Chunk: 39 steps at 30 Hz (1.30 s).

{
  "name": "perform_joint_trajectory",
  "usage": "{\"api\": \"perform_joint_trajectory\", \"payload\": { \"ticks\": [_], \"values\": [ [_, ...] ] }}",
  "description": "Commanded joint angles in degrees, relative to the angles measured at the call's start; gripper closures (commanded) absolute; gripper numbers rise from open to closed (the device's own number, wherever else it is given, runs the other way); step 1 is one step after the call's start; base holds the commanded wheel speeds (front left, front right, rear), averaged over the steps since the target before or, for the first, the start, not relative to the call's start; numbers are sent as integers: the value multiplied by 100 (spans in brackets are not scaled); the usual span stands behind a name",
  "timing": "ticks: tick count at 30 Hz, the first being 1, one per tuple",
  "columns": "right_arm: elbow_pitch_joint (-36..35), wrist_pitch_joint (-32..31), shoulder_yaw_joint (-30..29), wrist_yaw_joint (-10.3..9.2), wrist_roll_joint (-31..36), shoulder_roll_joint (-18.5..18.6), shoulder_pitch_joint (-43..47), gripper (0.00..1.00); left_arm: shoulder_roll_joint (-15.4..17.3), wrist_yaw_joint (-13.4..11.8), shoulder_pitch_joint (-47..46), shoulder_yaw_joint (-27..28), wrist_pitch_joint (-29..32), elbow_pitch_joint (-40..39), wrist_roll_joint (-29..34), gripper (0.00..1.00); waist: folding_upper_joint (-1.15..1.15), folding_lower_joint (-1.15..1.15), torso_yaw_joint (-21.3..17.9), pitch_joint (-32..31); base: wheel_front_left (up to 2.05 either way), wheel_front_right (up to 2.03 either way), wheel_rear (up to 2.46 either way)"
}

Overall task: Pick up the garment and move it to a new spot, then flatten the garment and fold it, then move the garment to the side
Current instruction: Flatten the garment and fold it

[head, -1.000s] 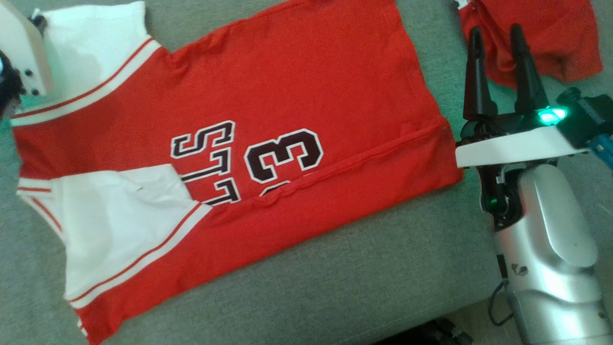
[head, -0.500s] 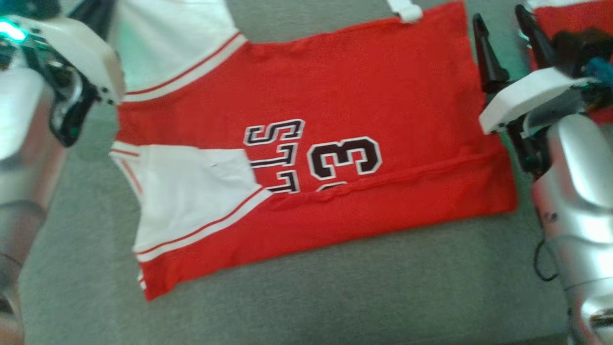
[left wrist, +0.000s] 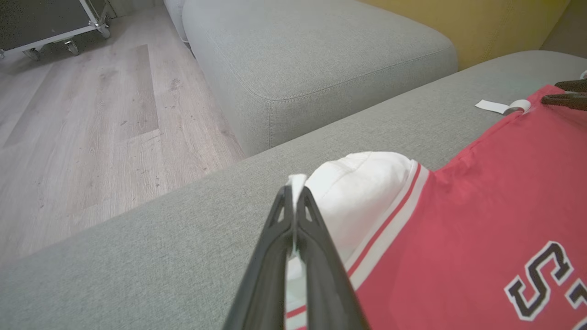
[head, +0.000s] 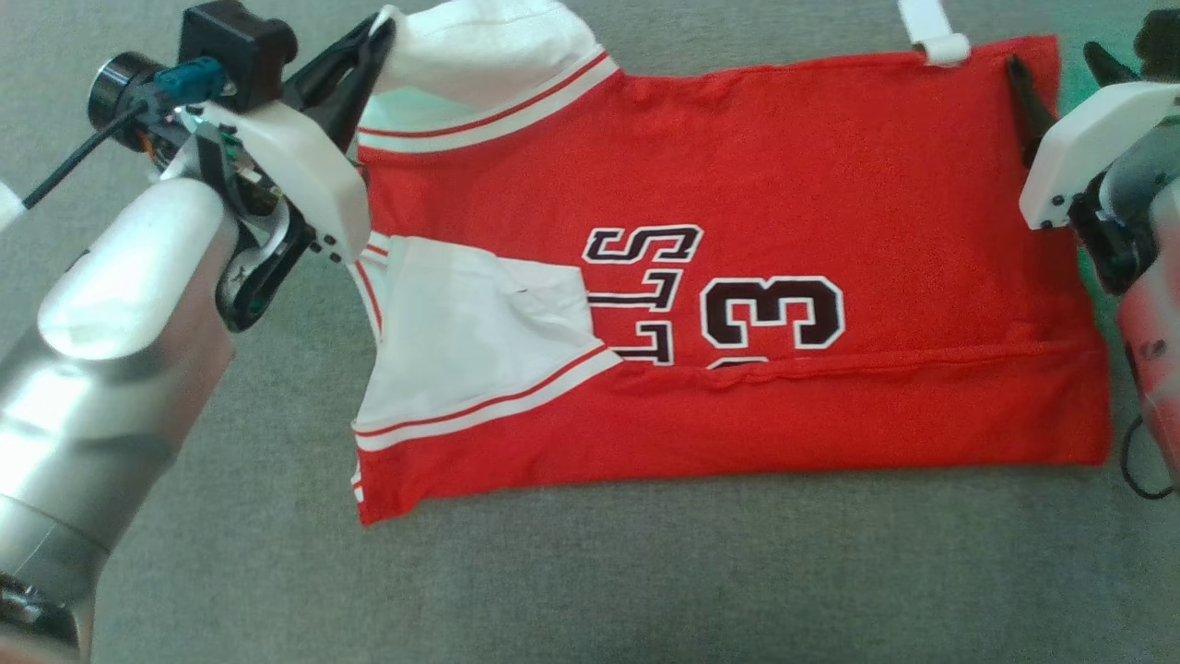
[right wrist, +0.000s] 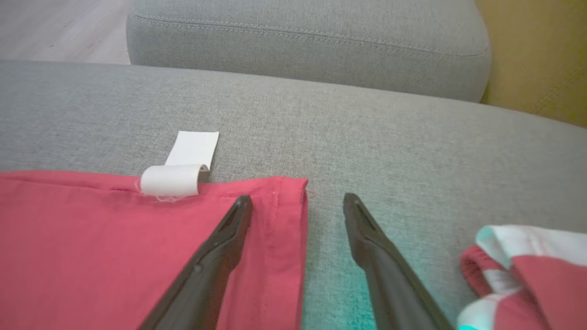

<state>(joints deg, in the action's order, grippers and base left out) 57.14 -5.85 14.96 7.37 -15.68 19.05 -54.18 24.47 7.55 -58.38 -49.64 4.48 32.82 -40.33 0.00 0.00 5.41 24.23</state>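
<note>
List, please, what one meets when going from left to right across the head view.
left gripper, shut on the white sleeve → black 3 → white label → right gripper, open

A grey sofa seat (head: 645,572) stretches wide, with a second grey cushion (left wrist: 312,50) close behind it. Pale plank floor (left wrist: 91,128) runs alongside, a dark wheeled case (left wrist: 46,23) standing on it. A mustard-yellow surface (right wrist: 536,55) rises at the back. A crumpled red-and-white cloth (right wrist: 527,270) lies on the seat.
</note>
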Motion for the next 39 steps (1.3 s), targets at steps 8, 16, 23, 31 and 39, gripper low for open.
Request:
{"api": "perform_joint_trajectory", "payload": {
  "ticks": [8,16,23,31,39],
  "values": [
    [501,-148,489,12,-134,112,-449,0,125,-45,-251,141,38,-252,48,100,0,0,216,201,0,0,0],
    [644,82,799,12,-467,115,-746,100,183,-147,-309,209,-45,-39,28,100,0,0,101,186,0,0,0],
    [563,729,623,12,-1019,-44,-1153,100,344,-312,-674,376,-335,355,156,100,0,0,-133,202,0,0,0],
    [607,1201,510,12,-1499,-218,-1620,100,193,-523,-1429,544,-1016,1054,401,100,0,0,-301,282,0,0,0],
    [701,1609,571,12,-1756,-340,-1747,100,-52,-336,-1706,490,-1464,1722,445,100,0,0,-335,226,0,0,0]
  ]
}}
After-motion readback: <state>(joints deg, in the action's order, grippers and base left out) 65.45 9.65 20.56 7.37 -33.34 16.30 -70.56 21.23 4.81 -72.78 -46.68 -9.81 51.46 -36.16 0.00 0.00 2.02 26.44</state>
